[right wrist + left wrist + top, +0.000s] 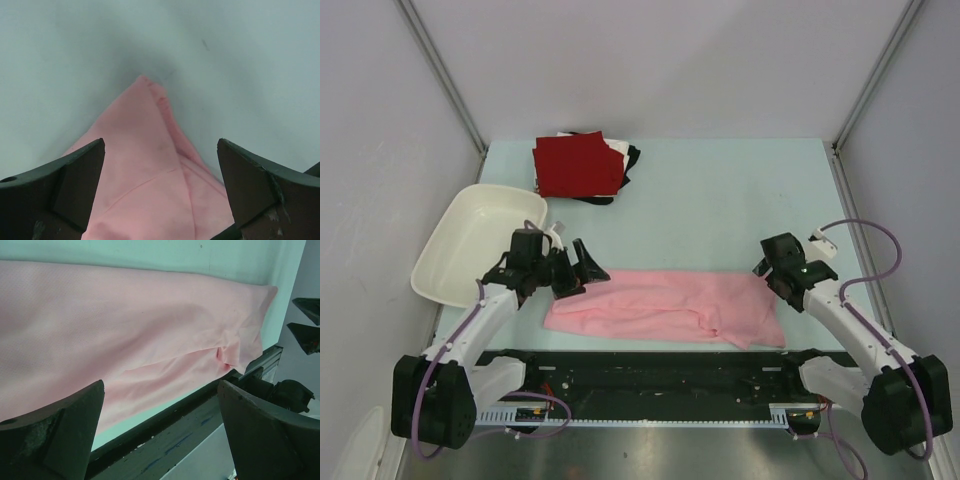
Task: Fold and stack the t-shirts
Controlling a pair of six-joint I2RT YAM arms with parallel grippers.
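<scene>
Pink t-shirt [665,307] — folded lengthwise, flat.

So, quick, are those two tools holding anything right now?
Left tool: open, holding nothing, by the pink t-shirt at its left end.
Right tool: open, holding nothing, over the shirt's right corner.

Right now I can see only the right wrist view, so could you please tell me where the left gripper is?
Observer: The left gripper is open at the left end of the pink t-shirt.
Operator: Thank you. Are any shirts folded already?
Observer: Yes, a folded stack with dark red on top sits at the far left of the table.
Operator: Is anything else out there?
Observer: A white tub rests at the table's left edge, nearer the arms than the stack.
</scene>
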